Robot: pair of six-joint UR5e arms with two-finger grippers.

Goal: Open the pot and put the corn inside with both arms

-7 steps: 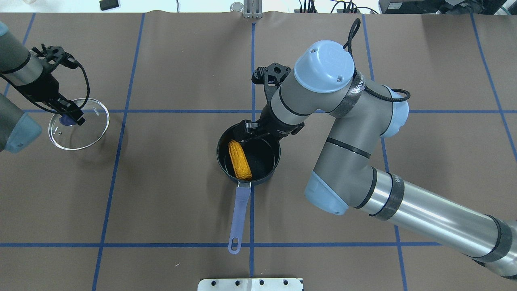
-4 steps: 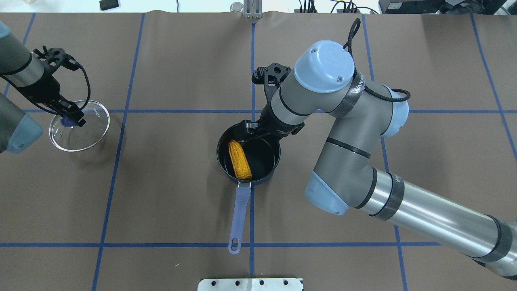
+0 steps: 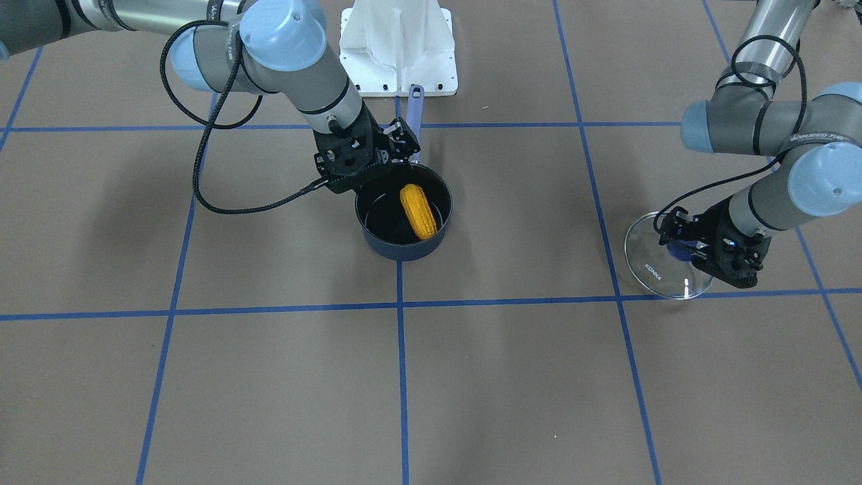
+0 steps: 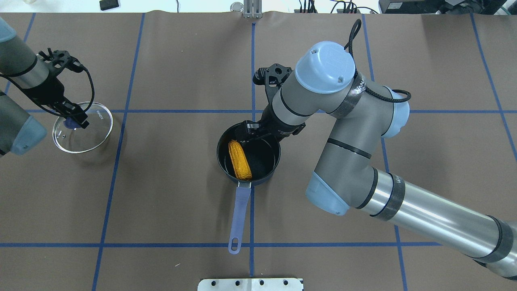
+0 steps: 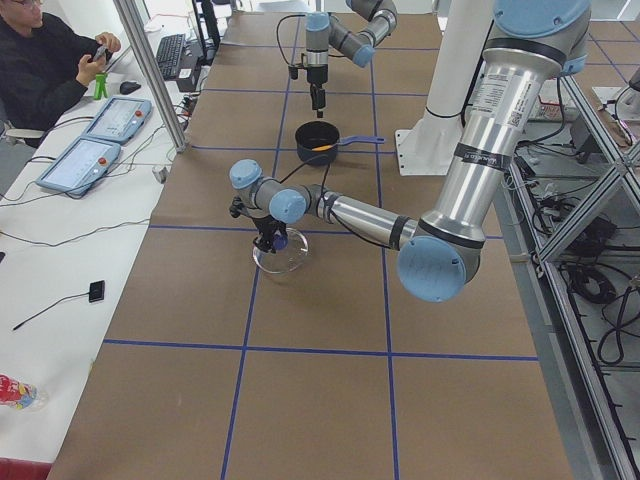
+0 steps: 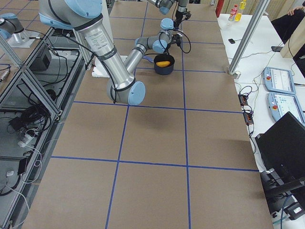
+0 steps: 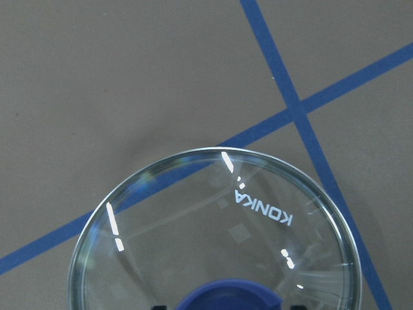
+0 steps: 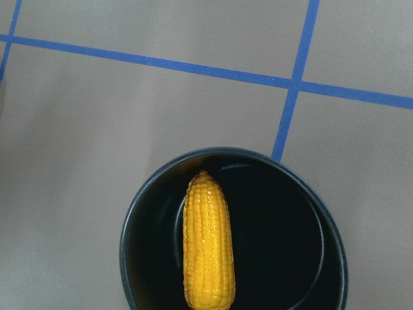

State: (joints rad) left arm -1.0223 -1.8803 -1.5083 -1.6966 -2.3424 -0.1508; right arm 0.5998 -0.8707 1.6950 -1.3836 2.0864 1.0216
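Lid [image 4: 92,135]: glass, printed KONKA; knob clenched by left end effector [image 4: 76,120].
Corn [image 4: 240,159]: loose in pot [image 4: 266,176]; right end effector [image 4: 245,134] released.

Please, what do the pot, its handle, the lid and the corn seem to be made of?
Pot: probably coated metal; matte black inside, dark navy outside.
Handle: lavender, looks like plastic or silicone; dull, no glare.
Lid: clear glass; the blue line shows through, bright glints on the rim; its knob blue, likely plastic.
Corn: glossy, uniform yellow kernels, likely a plastic replica; cannot confirm.
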